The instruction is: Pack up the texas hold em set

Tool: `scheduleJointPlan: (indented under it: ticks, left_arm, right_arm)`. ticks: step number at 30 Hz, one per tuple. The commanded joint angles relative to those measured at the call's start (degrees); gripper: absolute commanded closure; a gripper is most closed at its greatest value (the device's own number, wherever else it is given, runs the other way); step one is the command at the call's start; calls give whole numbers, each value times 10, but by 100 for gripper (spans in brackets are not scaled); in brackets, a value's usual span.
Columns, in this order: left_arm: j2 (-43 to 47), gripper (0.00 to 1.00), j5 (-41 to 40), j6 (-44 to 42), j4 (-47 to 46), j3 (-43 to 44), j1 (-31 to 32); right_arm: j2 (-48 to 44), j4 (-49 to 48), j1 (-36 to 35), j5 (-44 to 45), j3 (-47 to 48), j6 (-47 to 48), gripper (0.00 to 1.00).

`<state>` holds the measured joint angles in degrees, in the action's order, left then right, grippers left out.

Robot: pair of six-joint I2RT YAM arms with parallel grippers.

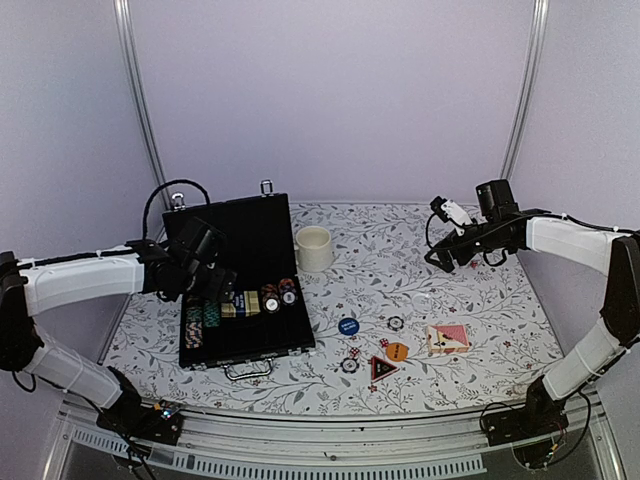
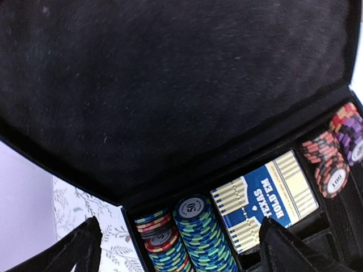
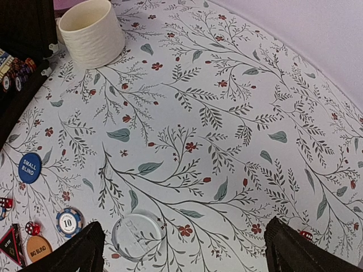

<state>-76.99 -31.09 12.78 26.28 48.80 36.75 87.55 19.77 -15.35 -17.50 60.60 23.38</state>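
Observation:
The black case (image 1: 236, 228) lies open at the left with its lid upright. Its tray holds striped chip stacks (image 1: 203, 322) and a blue card deck (image 1: 240, 304). My left gripper (image 1: 213, 272) hovers open and empty over the tray. In the left wrist view (image 2: 181, 258) it is above blue-green chips (image 2: 202, 235) and the blue deck (image 2: 266, 195). On the table lie a red deck (image 1: 447, 338), a blue button (image 1: 348, 326), an orange button (image 1: 397, 351), loose chips (image 1: 396, 323) and dice (image 1: 354, 352). My right gripper (image 1: 442, 257) is open and empty above the table. Its wrist view (image 3: 187, 258) shows a clear round button (image 3: 138, 233).
A cream mug (image 1: 314, 247) stands just right of the case lid and also shows in the right wrist view (image 3: 91, 31). A black triangular piece (image 1: 382, 368) lies near the front. The floral table (image 1: 470, 300) ends at a metal rail in front.

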Motion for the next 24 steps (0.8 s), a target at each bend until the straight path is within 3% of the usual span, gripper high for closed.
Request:
scheduleJointPlan:
  ticks: [1, 3, 4, 6, 8, 15, 24]
  left_arm:
    - [-42, 3, 3, 122, 77, 40, -15]
    - [-65, 9, 6, 138, 95, 43, -16]
    - [-73, 21, 17, 142, 95, 40, -18]
    - [-90, 52, 51, 144, 90, 37, -22]
    - [-100, 100, 69, 155, 90, 40, -22]
    - [-109, 100, 78, 197, 89, 28, -23]
    - [-160, 100, 93, 179, 66, 42, -24]
  right_arm:
    - [8, 9, -4, -13, 20, -5, 1]
    - [12, 10, -6, -14, 20, -5, 1]
    - [13, 10, -6, -15, 19, -5, 1]
    - [14, 11, -7, -17, 19, -5, 1]
    - [14, 11, -8, -20, 19, -5, 1]
    - [27, 14, -13, -22, 19, 0, 1]
    - [29, 17, -15, -23, 20, 4, 1]
